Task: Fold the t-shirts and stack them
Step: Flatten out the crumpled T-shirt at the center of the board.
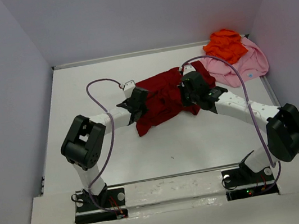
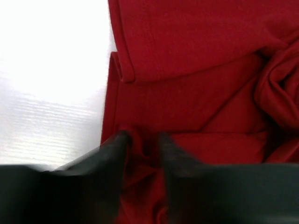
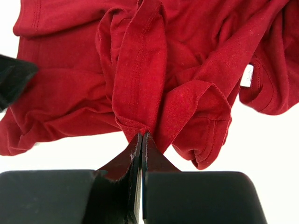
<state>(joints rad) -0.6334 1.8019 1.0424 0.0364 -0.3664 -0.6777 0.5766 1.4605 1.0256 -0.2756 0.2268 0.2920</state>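
Between the two grippers, top view: dark red t-shirt (image 1: pixel 162 101), crumpled on the white table (image 1: pixel 199 138).
Top view, left gripper (image 1: pixel 135 104): down on the shirt's left edge.
Top view, right gripper (image 1: pixel 187 92): down on the shirt's right part.
Beyond the right gripper, to its right: bright orange t-shirt (image 1: pixel 225 45) bunched on the light pink t-shirt (image 1: pixel 248 68), both apart from the jaws.
Left wrist view, left gripper (image 2: pixel 141 137): fingers partly apart astride a ridge of red cloth; cannot tell whether they pinch it.
Ahead of those fingers: flat shirt layers, bare table to their left.
Right wrist view, right gripper (image 3: pixel 141 135): jaws pressed together on a hemmed fold of the dark red t-shirt.
Ahead, to the right: white label (image 3: pixel 248 75).
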